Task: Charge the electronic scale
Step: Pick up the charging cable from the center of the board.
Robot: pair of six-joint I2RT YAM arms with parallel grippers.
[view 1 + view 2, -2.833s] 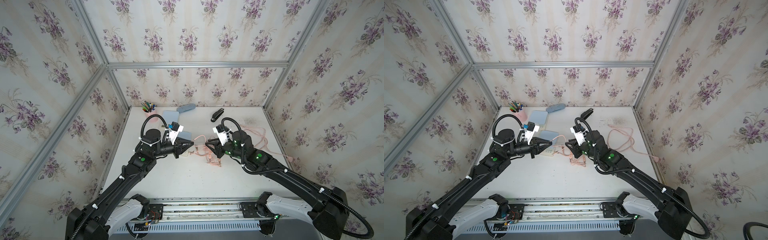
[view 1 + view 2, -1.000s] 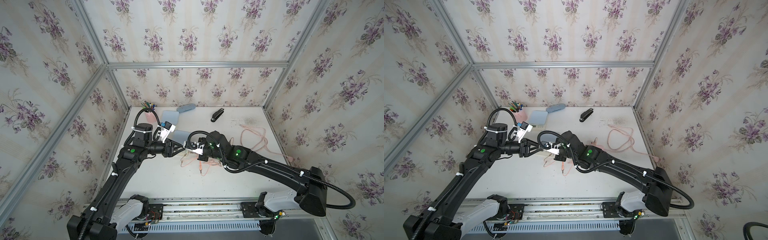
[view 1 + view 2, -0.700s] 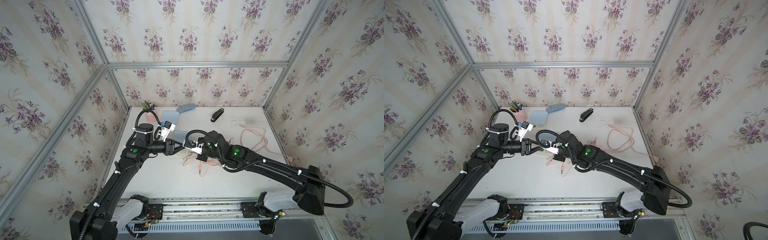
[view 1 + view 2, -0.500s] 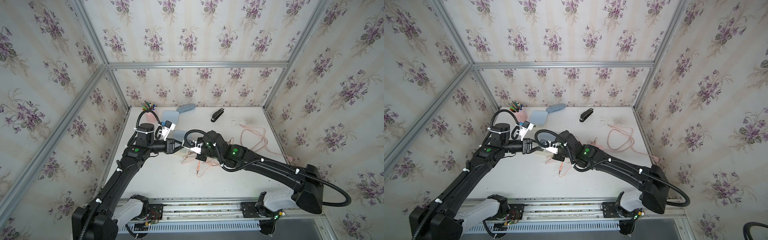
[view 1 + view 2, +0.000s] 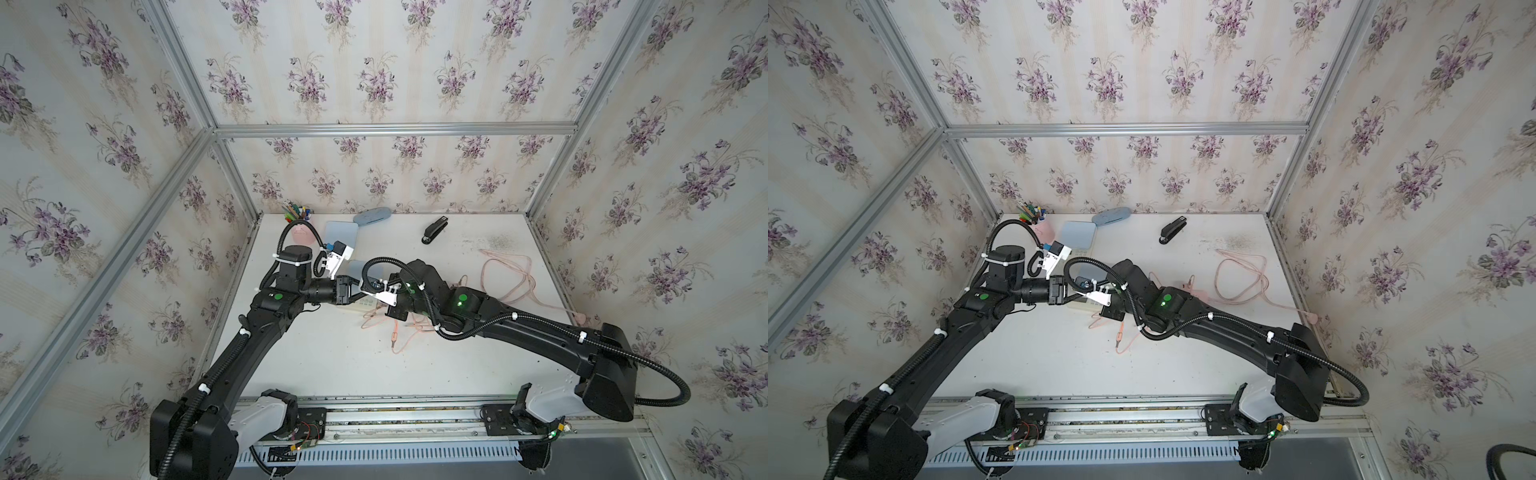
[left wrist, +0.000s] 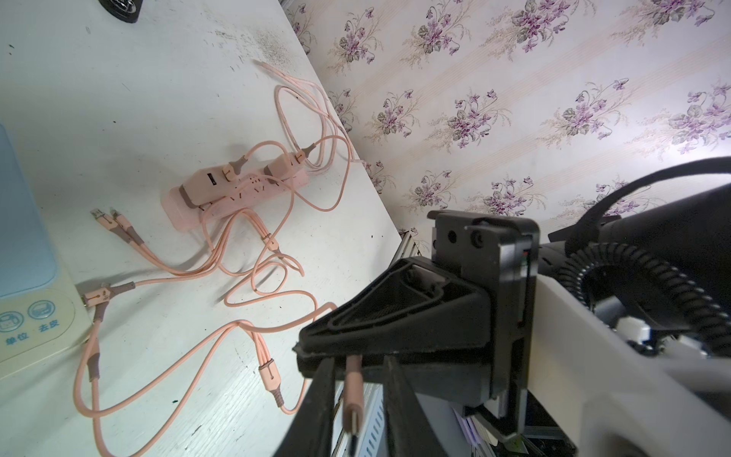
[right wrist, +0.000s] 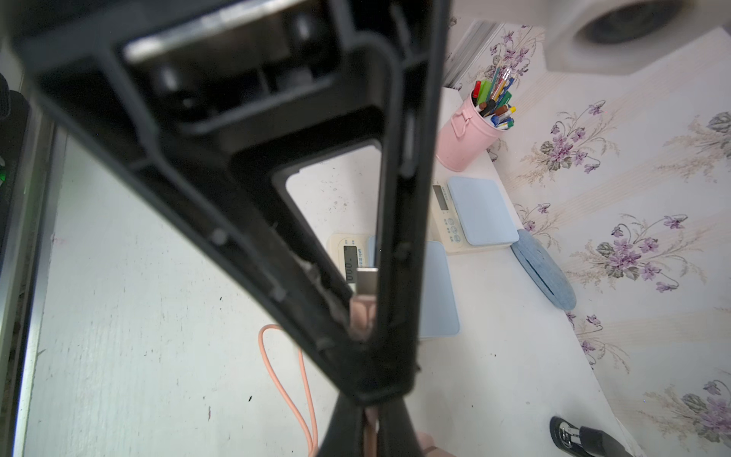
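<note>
- The left arm [image 5: 266, 328] and the right arm [image 5: 519, 328] meet tip to tip above the worktop [image 5: 332, 365], left of its middle, in both top views.
- The right jaws are closed on a pink plug [image 7: 362, 312]. Its metal end shows between the 2 fingers, and its tail sticks out past their tips.
- The left jaws stand at a narrow gap on either side of that tail. A sliver of space shows on 1 side, and I cannot tell whether they press it.
- The scale [image 6: 37, 316], cream with a blue plate, sits on the worktop right under the 2 tips. Its display reads 000.
- A 2nd scale [image 5: 341, 233] lies behind it, beside a pink pen cup [image 5: 300, 235].
- The pink cable [image 5: 507, 278] loops over the worktop on the right arm's side.
- A pink power strip [image 6: 233, 190] lies apart from the scale, with spare plugs loose between them.
- A black stapler [image 5: 435, 228] and a blue pouch [image 5: 372, 216] lie near the back wall.
</note>
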